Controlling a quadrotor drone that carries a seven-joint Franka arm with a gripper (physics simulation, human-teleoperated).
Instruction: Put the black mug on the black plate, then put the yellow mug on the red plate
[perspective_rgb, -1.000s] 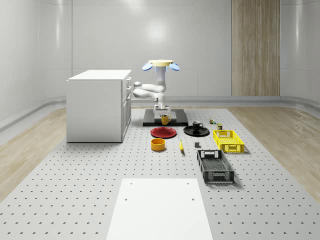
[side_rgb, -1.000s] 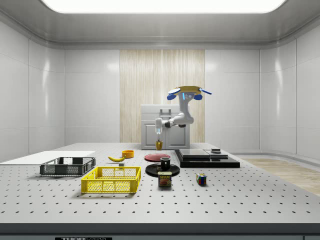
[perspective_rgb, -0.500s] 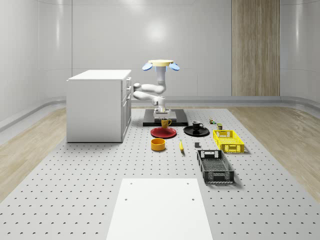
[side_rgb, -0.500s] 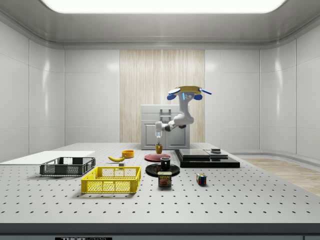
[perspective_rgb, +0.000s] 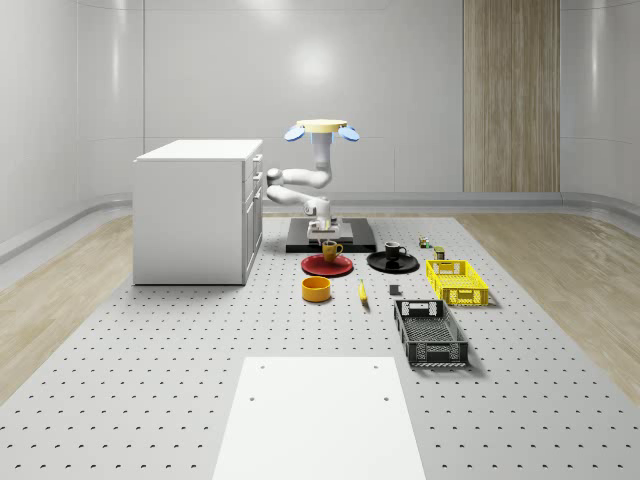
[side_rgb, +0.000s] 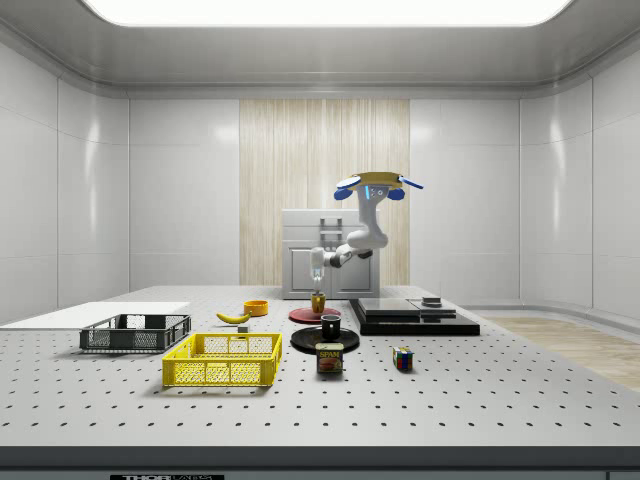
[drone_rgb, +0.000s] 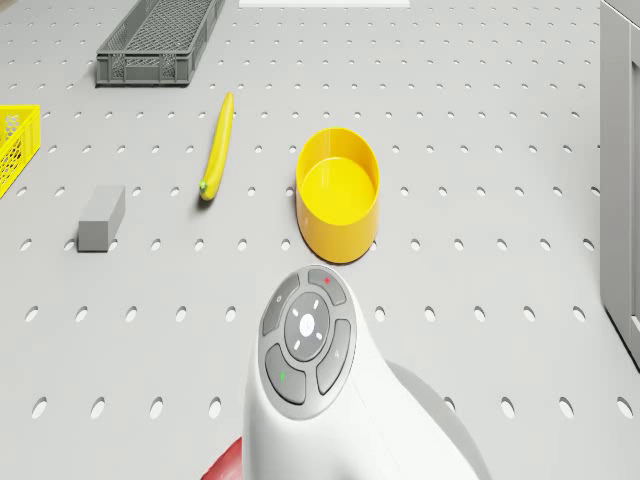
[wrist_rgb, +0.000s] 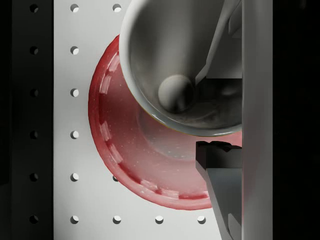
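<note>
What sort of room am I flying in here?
Most likely a simulated robotics lab: a perforated optical-bench table as the work surface, a white drawer cabinet on it, and scattered test props such as the yellow crate and the banana.

I see even, bright light throughout, coming from a broad ceiling panel (side_rgb: 325, 10) along the top of the side view. Soft glare patches sit on the glossy back wall (perspective_rgb: 315, 65) at upper centre of the whole-scene view. Shadows on the table (perspective_rgb: 150, 380) are faint. My wrist view is darker, with black bands down both edges.
</note>
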